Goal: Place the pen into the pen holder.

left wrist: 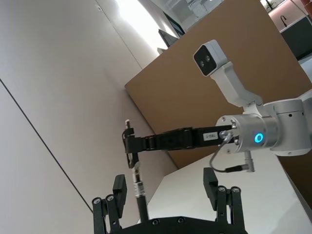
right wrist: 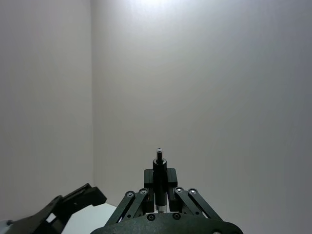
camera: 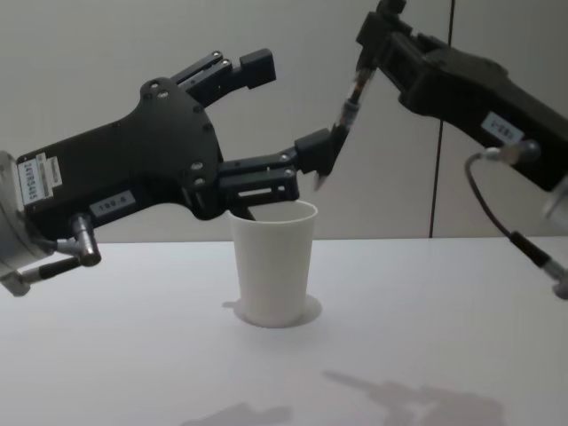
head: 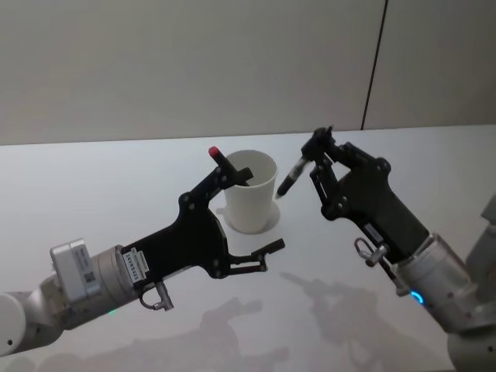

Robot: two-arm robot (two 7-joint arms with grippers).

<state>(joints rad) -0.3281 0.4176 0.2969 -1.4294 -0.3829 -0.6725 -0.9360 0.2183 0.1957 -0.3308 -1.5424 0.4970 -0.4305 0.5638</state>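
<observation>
Your right gripper (head: 319, 149) is clamped on the upper end of a slim, stiff, light pen (head: 292, 177), angled down beside the easily tipped white paper cup (head: 249, 201). Your left gripper (head: 249, 208) hangs spread wide.

White table (head: 93, 186), matte, w/ arm shadows on its near part. Grey wall (head: 186, 62) right behind table; dark vertical seam (head: 374, 66) in wall, twd table's right end. Brown board (left wrist: 195, 87) beside table.
</observation>
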